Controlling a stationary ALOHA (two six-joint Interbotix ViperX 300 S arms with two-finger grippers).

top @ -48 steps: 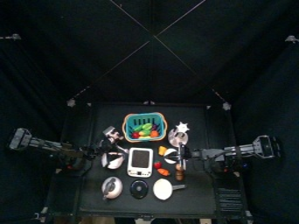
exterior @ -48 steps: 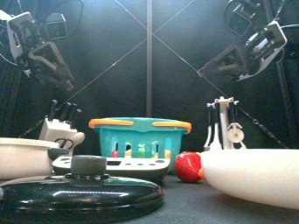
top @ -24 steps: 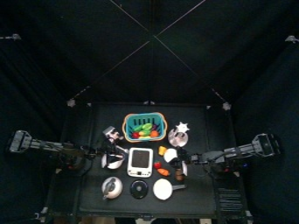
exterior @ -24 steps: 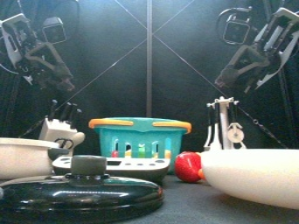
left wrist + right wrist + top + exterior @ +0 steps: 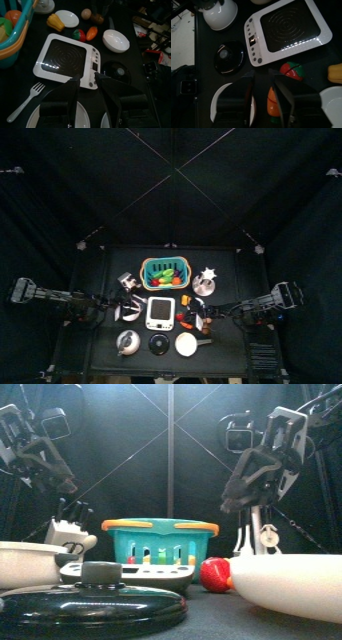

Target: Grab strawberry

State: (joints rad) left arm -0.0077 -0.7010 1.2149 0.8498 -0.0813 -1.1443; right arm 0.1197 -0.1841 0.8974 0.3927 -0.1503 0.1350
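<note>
The strawberry [image 5: 292, 70] is red with a green top. It lies on the table just right of the white cooktop [image 5: 288, 30], next to an orange carrot [image 5: 272, 102]. It also shows in the left wrist view [image 5: 79, 34], in the front view [image 5: 215, 574] and in the top view [image 5: 187, 325]. My right gripper [image 5: 268, 92] is open and empty, above the table and to the right of the strawberry [image 5: 241, 499]. My left gripper [image 5: 90, 82] is open and empty, to the left of the cooktop.
A teal basket [image 5: 162, 273] of food stands behind the cooktop. A black pot lid [image 5: 117, 70] and a white bowl [image 5: 115, 40] lie in front of the strawberry. A fork [image 5: 27, 102], a white plate [image 5: 65, 17] and a yellow item [image 5: 57, 21] lie around.
My right gripper has come down and moved left toward the table's middle, closer to the strawberry. The left arm has barely moved.
</note>
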